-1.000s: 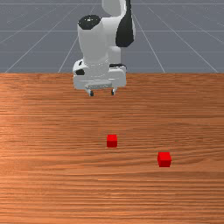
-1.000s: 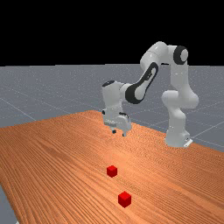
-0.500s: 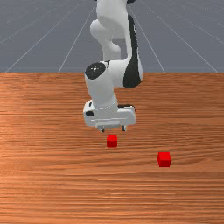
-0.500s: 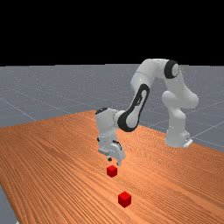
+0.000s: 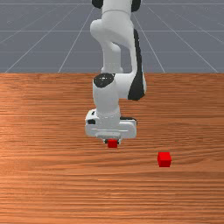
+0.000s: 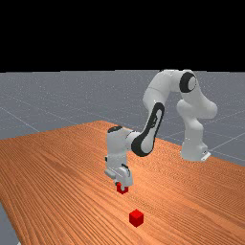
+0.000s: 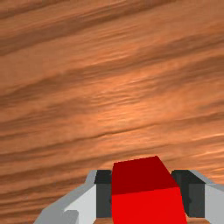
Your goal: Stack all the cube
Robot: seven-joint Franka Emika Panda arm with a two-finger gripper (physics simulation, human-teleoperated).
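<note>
The nearer-to-the-arm red cube sits low at the table, and the hand has it pinched, one dark pad against each of two opposite sides. It looks slightly askew between them in the wrist view, so I'd want it settled square before any lift. I'd guess it's light, stiff and hardly fragile; flat faces like those suit a firm grip about mid-height, though smooth ones might slip. The second cube lies well apart, toward the front view's right, on the bare wood of the table. Nothing's stacked. Next, I'd say, comes a straight lift, then across and gently down on top.
</note>
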